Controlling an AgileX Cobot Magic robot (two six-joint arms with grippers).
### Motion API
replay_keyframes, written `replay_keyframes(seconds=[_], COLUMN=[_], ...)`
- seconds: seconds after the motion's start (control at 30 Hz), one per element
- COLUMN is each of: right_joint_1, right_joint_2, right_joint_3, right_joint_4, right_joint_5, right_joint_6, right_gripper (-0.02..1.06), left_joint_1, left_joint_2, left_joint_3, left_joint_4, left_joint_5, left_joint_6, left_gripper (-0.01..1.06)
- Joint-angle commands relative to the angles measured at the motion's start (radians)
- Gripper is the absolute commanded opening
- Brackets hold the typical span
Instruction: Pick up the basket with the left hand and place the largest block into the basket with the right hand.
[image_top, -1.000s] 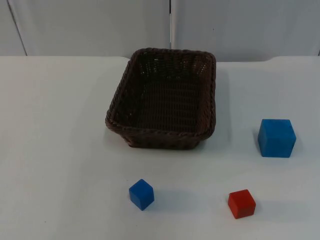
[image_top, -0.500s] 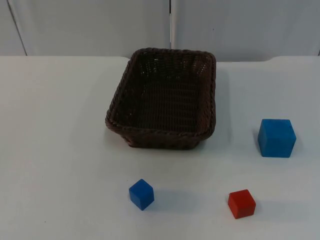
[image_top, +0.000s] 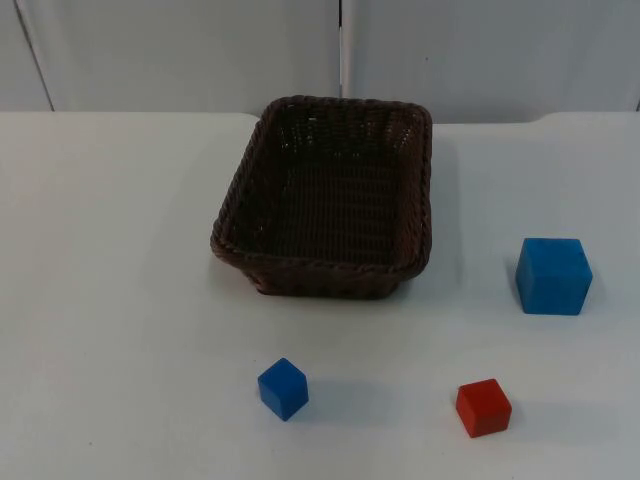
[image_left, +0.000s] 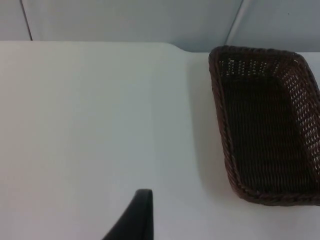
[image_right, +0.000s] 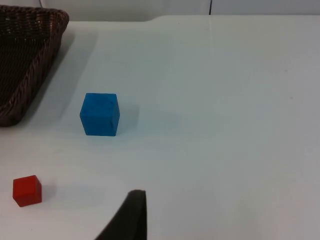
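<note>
Here the dark wicker basket (image_top: 325, 200) sits empty on the white table (image_top: 110, 300), the large blue block (image_top: 553, 276) apart at its right; both grippers are open and empty.

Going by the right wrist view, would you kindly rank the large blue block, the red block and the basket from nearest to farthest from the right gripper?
1. Red block: on the table, nearest the right gripper's fingertip.
2. Large blue block: farther out, beside the basket.
3. Basket: farthest, by the partition wall.
</note>
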Motion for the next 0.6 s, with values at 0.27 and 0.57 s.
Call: replay_keyframes(seconds=[0.27,0.57], right_joint_1=[-0.006,-0.006], right_joint_2=[-0.003,-0.003], right_joint_3=[0.006,0.006], right_joint_4=[-0.002,-0.002], right_joint_5=[-0.007,-0.007], right_joint_6=[-0.003,-0.003], right_gripper=[1.05,1.05], left_joint_1=[-0.006,-0.006], left_joint_2=[0.058,0.244], left_joint_3=[-0.009,-0.063], left_joint_4=[-0.115,-0.292], left_joint_5=[-0.048,-0.046], left_joint_6=[0.092,0.263], left_gripper=[1.05,1.05])
